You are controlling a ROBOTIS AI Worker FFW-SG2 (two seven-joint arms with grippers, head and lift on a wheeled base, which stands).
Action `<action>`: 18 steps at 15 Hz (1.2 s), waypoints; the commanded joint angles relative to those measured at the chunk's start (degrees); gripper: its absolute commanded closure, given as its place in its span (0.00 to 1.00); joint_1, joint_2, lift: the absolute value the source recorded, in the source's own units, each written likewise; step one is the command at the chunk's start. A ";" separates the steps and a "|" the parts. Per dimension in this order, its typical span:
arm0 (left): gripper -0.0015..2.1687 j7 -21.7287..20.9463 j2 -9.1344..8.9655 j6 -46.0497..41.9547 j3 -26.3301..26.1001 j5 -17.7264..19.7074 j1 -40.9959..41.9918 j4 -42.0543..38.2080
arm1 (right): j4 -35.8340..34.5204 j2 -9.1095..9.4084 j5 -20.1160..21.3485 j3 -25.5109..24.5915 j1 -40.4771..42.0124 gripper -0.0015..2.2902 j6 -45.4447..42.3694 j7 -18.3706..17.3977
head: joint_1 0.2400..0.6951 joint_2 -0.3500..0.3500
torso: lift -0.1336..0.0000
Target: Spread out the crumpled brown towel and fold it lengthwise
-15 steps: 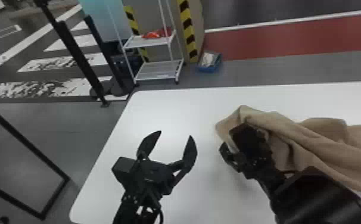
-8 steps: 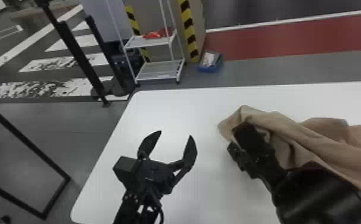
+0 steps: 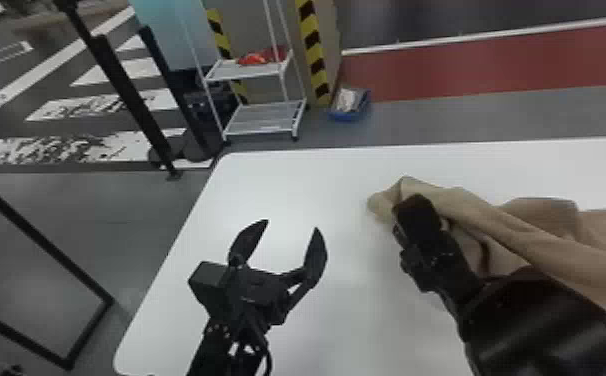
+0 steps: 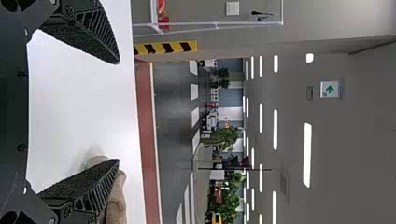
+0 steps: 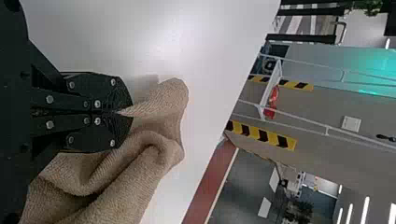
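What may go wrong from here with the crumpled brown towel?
The black right gripper has its jaws shut on only a small pinch of the crumpled brown towel, which might slip out when pulled. The towel lies in thick folds, so pulling may drag the whole heap. The black left gripper is open and empty, so one-sided pulling could leave the cloth skewed.

The left arm (image 3: 224, 345) comes in over the table (image 3: 287, 187) beside its left edge, its gripper (image 3: 292, 225) aimed at the far edge, both fingers spread wide. The right arm (image 3: 542, 325) slants from the near right side towards the far left corner, tilted down, its gripper (image 3: 417, 215) well short of that corner, fingers (image 5: 119, 95) pressed together at the tips.
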 commanded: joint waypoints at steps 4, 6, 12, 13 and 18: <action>0.06 -0.03 -0.27 0.00 -0.16 -0.09 -0.61 0.51 | -8.35 -0.09 -4.25 -7.16 3.29 0.65 -1.88 -2.28 | 1.00 0.94 | 0.04; 0.06 -0.03 -0.27 0.18 -0.16 -0.09 -0.79 0.60 | -10.37 -2.46 -5.75 -10.50 5.66 0.65 -2.58 -3.95 | 1.00 0.91 | 0.04; 0.06 -0.21 -0.45 0.18 -1.30 -0.18 -2.11 1.39 | -9.06 -5.27 -6.71 -17.44 12.25 0.21 -8.03 -9.31 | 1.00 0.73 | 0.04; 0.06 -0.12 -0.36 0.18 -1.57 -0.18 -2.28 1.47 | -9.50 -5.45 -6.80 -18.32 13.22 0.10 -9.44 -9.92 | 1.00 0.71 | 0.04; 0.06 -0.21 -0.01 0.35 -1.92 -0.18 -2.46 1.47 | -14.94 -6.94 -8.56 -20.96 16.38 0.05 -12.60 -9.92 | 1.00 0.61 | 0.04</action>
